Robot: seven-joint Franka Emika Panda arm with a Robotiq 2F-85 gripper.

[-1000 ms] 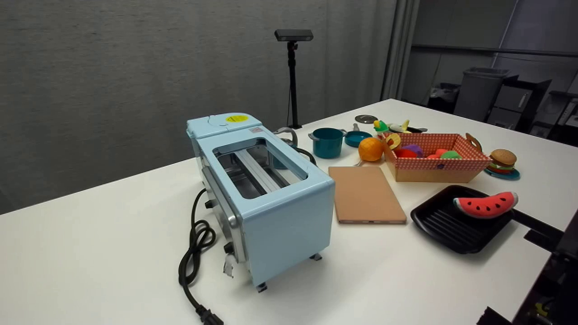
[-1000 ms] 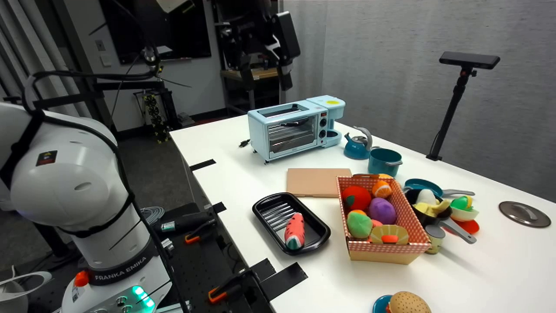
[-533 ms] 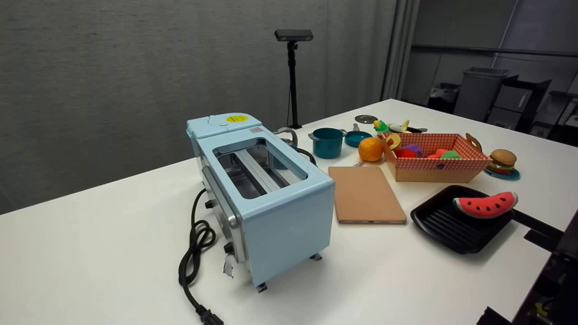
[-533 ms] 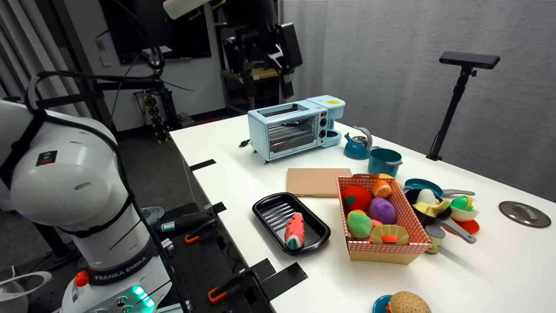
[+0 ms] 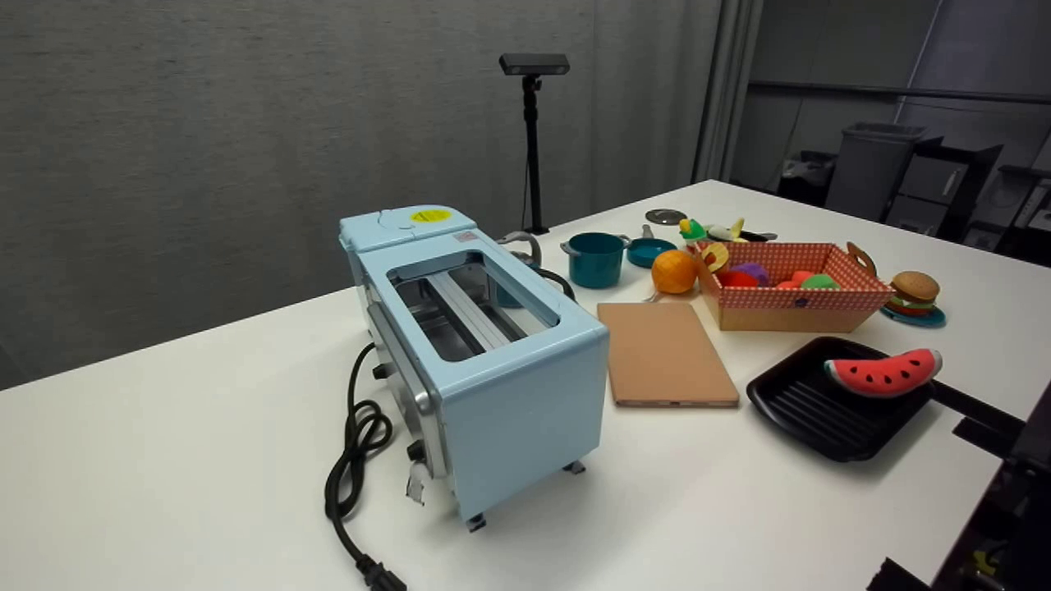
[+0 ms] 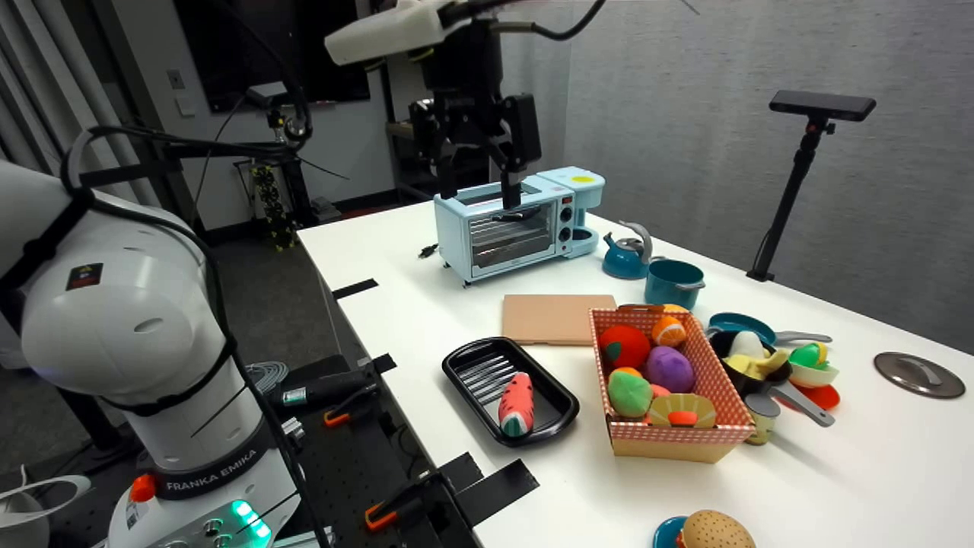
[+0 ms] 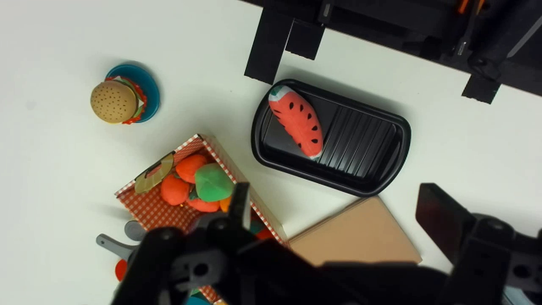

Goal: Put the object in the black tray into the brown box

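On my screens I count one watermelon slice (image 7: pixel 296 120) and one black tray (image 7: pixel 360 140) at the upper middle of the wrist view, one brown box (image 7: pixel 150 212) lower left, one burger (image 7: pixel 114 101) upper left — then, from centre to right in an exterior view, one toaster oven (image 6: pixel 514 243), one kettle (image 6: pixel 624 260), one pot (image 6: pixel 670 293), two pans (image 6: pixel 742 325) and one lid (image 6: pixel 917 374); the toy foods (image 7: pixel 214 182) in that box overlap beyond my count
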